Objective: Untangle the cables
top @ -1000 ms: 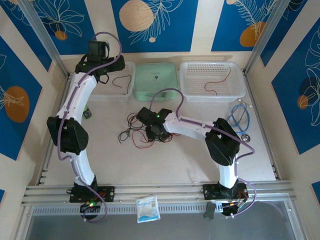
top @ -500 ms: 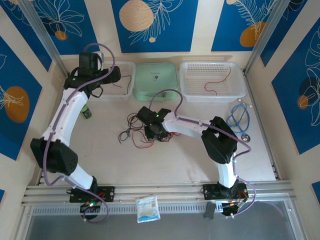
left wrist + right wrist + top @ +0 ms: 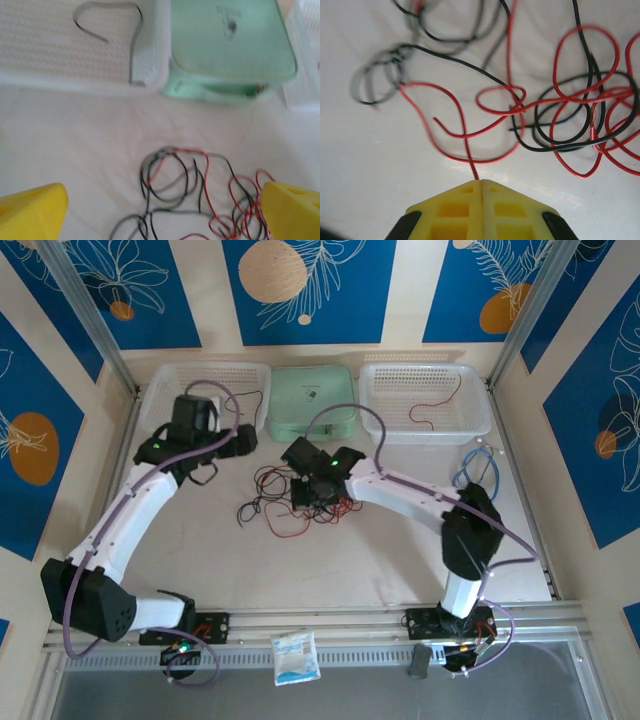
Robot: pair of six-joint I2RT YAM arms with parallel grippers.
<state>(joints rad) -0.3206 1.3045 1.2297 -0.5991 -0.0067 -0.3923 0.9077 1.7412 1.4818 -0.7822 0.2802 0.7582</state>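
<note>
Since the earlier frames the left arm had swung off the left basket [image 3: 165, 390] and down toward the table [image 3: 400, 560], and the right arm had reached a little farther from its base while its fingers came together. The left gripper [image 3: 240, 440] hung spread wide above the table, its two yellow fingertips [image 3: 30, 210] far apart at the lower corners of the left wrist view and nothing between them. From there the tangled cables [image 3: 200, 200] lay just ahead, red and black loops crossing one another on the white surface. In the top view this tangle [image 3: 290, 502] sat mid-table, in front of the green box [image 3: 312, 400], with the left gripper near its upper left side and the right gripper [image 3: 305, 490] directly over it. The right gripper [image 3: 481, 187] was pinched fully together, and one red cable [image 3: 465, 145] ran straight down into the seam between its yellow fingertips, so it was clamped on that strand; the rest of the knot [image 3: 560, 115] spread beyond it to the right. A single dark cable [image 3: 134, 50] lay inside the left basket [image 3: 60, 60], apart from the tangle. A single red wire [image 3: 432, 405] lay in the right basket [image 3: 400, 375]. A light-blue stethoscope rested near the table's right edge, well apart from the knot.
</note>
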